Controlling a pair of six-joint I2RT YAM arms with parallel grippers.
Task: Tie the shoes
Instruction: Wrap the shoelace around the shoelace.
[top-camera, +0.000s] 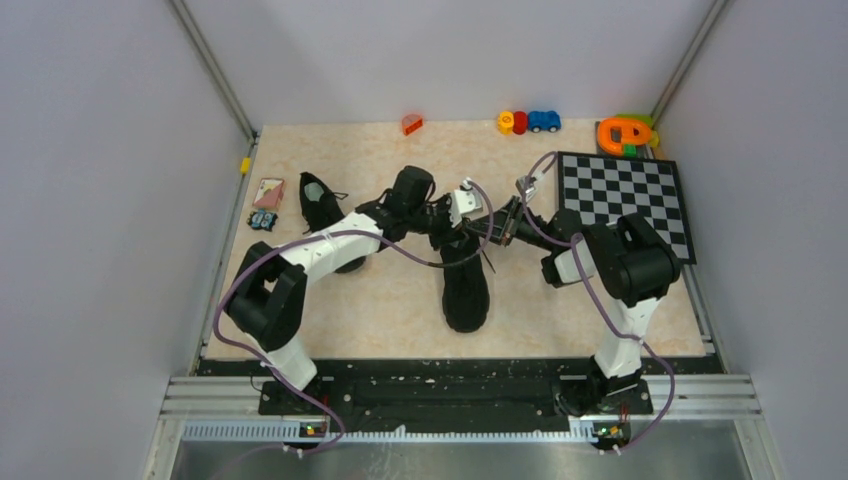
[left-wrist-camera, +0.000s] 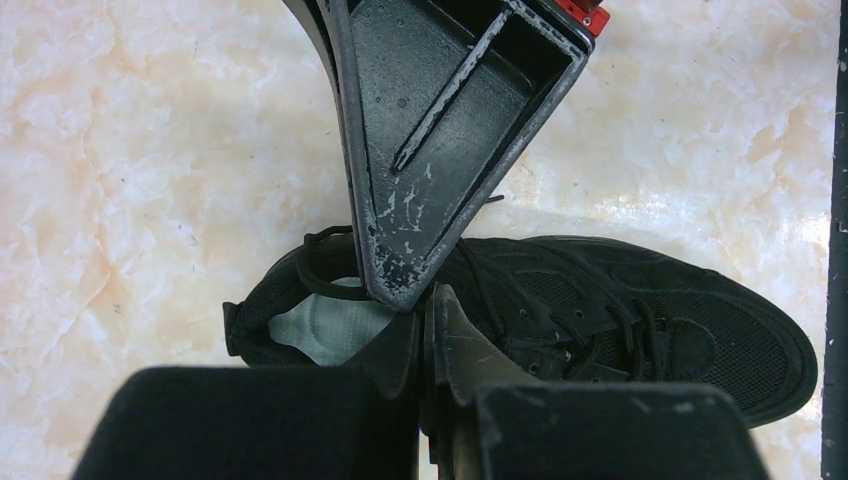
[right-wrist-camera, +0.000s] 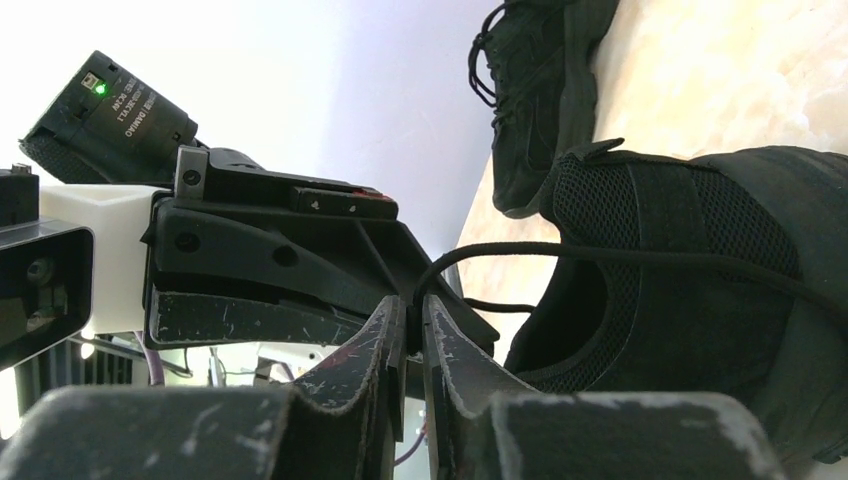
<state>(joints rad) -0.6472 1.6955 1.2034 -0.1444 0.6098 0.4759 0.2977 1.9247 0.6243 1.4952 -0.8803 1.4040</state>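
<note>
Marble tabletop (top-camera: 400, 320): R claw (right-wrist-camera: 412, 305) pinching lace (right-wrist-camera: 600, 249) of shoe (right-wrist-camera: 700, 330); L claw (left-wrist-camera: 425, 312) nrly closed, contents unclear.

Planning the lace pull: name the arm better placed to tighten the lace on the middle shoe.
Right, probably: the right claw is shut on the lace running loosely from the shoe; the left claw's hold is unclear.

White link shells and black joint housings on left arm (top-camera: 322, 248) and right arm (top-camera: 640, 262). Purple cable (top-camera: 228, 288) looped along each. Black wedge fingers (right-wrist-camera: 365, 365), scuffed white, on right gripper (right-wrist-camera: 408, 310); same on left gripper (left-wrist-camera: 425, 305). Red tab (left-wrist-camera: 585, 12) at 1 o'clock in left wrist view. Green LED (right-wrist-camera: 100, 88) at 10 o'clock on black module; white print there, possibly lettering, unreadable.
</note>
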